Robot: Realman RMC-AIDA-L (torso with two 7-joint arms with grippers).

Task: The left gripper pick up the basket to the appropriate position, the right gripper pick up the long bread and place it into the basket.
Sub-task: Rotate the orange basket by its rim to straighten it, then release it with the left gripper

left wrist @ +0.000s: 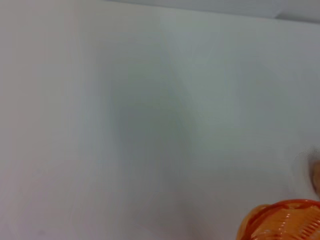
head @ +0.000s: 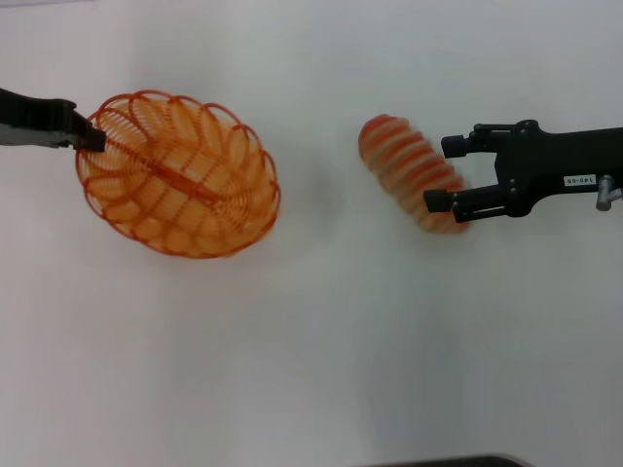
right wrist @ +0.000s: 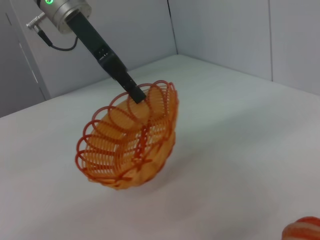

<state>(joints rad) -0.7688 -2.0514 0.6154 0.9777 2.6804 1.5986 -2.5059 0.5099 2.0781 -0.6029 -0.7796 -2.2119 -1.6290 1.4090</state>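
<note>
On the left end effector (head: pixel 95 137), basket (head: pixel 180 175) tilted; right end effector (head: pixel 440 175) open above long bread (head: pixel 409 170).

The basket (head: pixel 178 175) sits left on the bench (head: pixel 321 350), tilted. The bread (head: pixel 409 167) lies well apart to its right.

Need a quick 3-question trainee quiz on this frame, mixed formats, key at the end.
1. True or false: the long bread already lies inside the basket.
2. Which gripper holds the basket's rim: A) left gripper, B) right gripper, C) neither?
3. Fill in: in the right wrist view the basket is ____, one side raised off the table.

Key
1. False; the bread is on the table, apart from the basket, with the right gripper open above it.
2. A.
3. Tilted.
</note>
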